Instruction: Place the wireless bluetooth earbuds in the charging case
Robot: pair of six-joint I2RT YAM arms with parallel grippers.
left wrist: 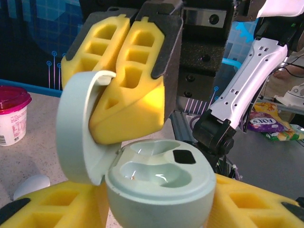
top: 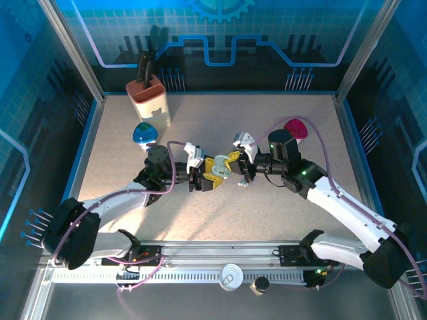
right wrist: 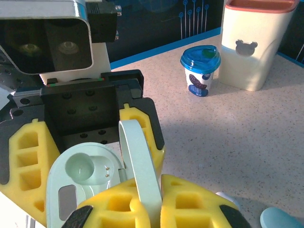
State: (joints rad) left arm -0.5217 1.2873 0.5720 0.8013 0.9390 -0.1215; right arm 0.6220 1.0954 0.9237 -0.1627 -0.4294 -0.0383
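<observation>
Open charging case [left wrist: 159,202], wells [left wrist: 152,173] seemingly upward

Knife block [top: 148,100] beside blue-lidded cup [top: 144,135]

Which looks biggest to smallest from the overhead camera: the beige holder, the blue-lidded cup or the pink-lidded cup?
Largest: the beige holder.
Then the blue-lidded cup and the pink-lidded cup, which look about alike, so I can't rank them.

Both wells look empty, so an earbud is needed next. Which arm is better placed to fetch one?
Right, probably. The left gripper clamps the charging case itself; the right gripper only pinches its open lid and can let go.
</observation>
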